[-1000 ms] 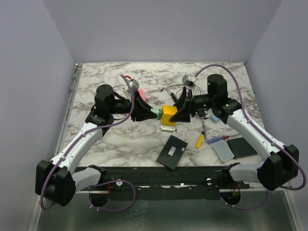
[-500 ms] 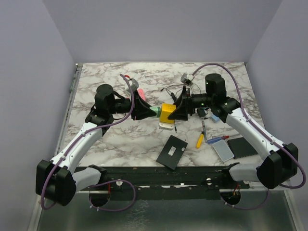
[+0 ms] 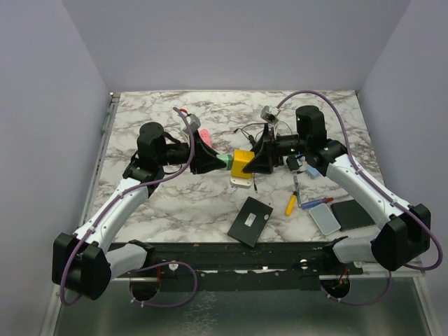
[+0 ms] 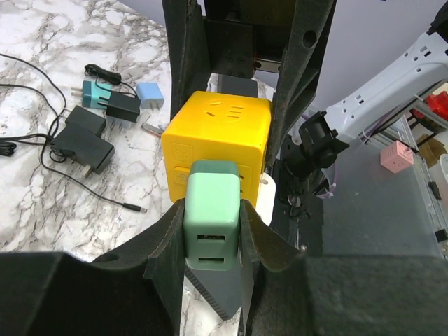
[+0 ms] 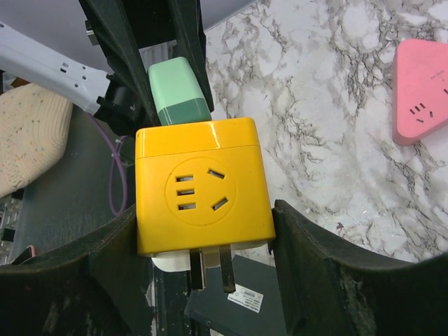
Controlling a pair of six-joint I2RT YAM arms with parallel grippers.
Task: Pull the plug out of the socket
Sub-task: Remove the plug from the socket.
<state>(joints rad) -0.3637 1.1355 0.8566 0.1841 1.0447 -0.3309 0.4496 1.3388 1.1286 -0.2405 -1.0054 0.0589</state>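
Note:
A yellow cube socket (image 3: 243,164) hangs above the middle of the table, with my right gripper (image 3: 253,162) shut on its two sides. In the right wrist view the socket (image 5: 199,185) fills the gap between the fingers, its metal prongs pointing down. A pale green plug (image 3: 226,163) sits against the socket's left face, still joined to it. My left gripper (image 3: 215,162) is shut on that plug. The left wrist view shows the plug (image 4: 211,213) pinched between both pads, with the socket (image 4: 217,136) right behind it.
A black box (image 3: 250,220), a yellow-handled tool (image 3: 290,204), a blue-and-white device (image 3: 325,217) and a black slab (image 3: 352,212) lie near the front. A pink socket (image 3: 203,134), black adapters with cables (image 3: 255,130) and a light blue adapter (image 3: 271,114) lie behind.
The right arm has shifted slightly left and back, carrying the socket a little to the left. Both grips are unchanged and the plug is still against the socket.

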